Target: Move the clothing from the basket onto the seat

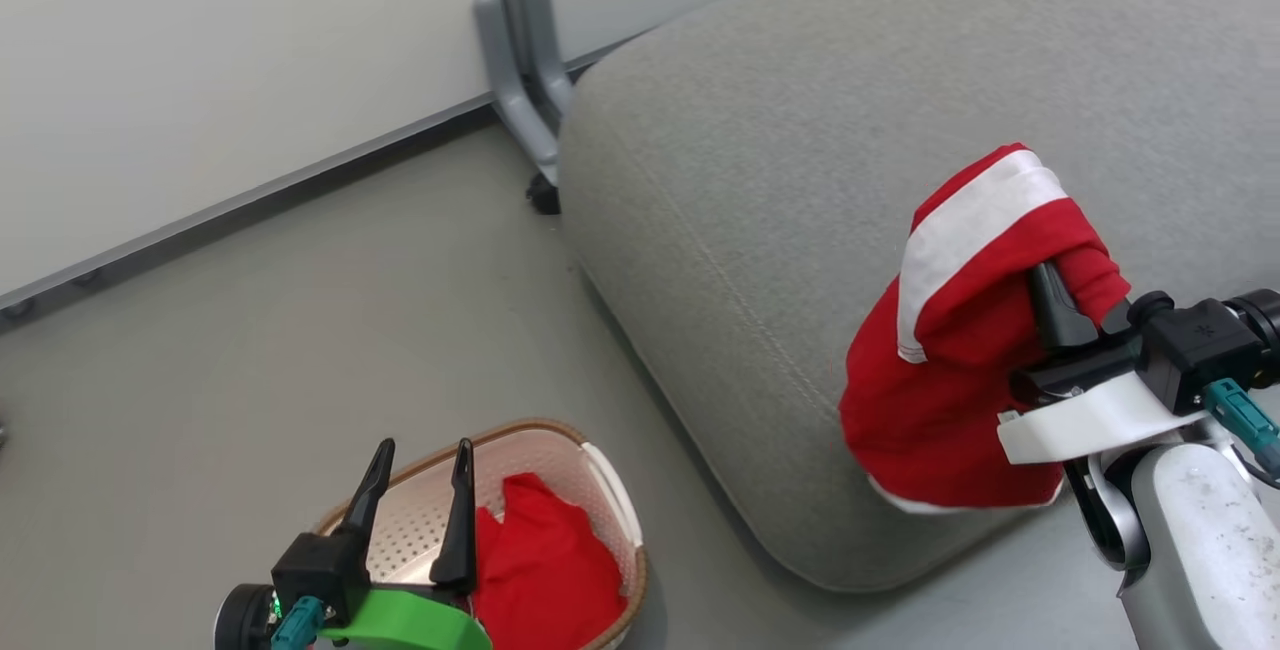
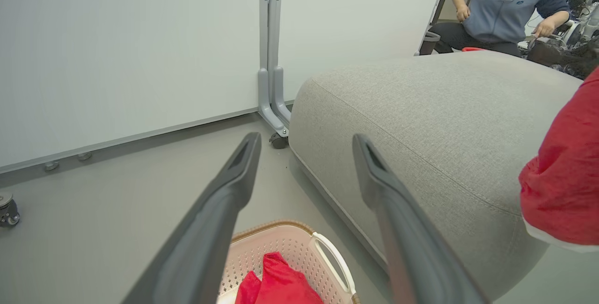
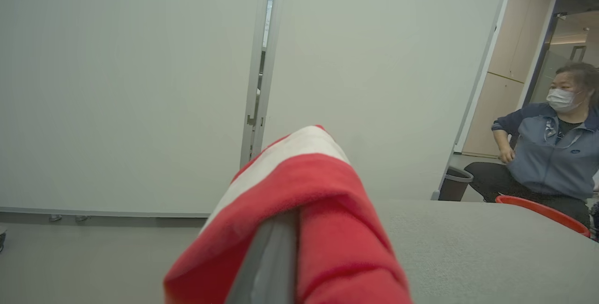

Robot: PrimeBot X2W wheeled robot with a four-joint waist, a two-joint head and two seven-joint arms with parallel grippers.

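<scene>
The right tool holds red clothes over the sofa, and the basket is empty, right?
No, the basket isn't empty: another red garment lies inside, as the head view shows. The right tool does hold red clothes over the sofa.

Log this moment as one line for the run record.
right tool: shut on red garment, held up at seat edge | left tool: open, empty, over basket | second red garment: in basket
</scene>
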